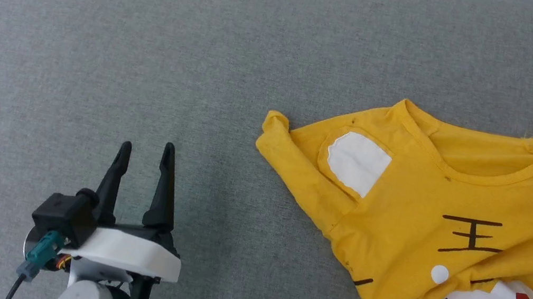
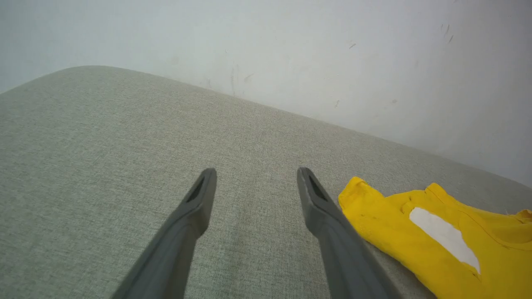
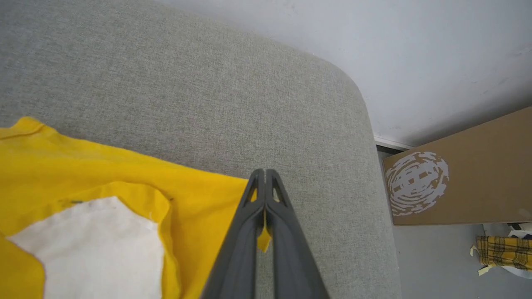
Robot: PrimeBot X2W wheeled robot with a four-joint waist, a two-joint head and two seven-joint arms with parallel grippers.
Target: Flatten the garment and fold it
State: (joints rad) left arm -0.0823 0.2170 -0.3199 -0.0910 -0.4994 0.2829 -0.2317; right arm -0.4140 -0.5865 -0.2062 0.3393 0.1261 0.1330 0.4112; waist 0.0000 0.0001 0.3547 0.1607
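Right fingers (image 3: 249,224) clamped on garment (image 3: 199,195) edge — thin pinch, liable to slip when pulled; left fingers (image 1: 163,192) apart, empty.

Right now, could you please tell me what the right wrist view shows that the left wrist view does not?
Right wrist view: the right gripper shut on the edge of the bright yellow T-shirt, and a brown cardboard box beyond the grey fabric surface. Left wrist view: the left gripper, open, beside the T-shirt's sleeve. Both: the T-shirt, the surface and a white wall.
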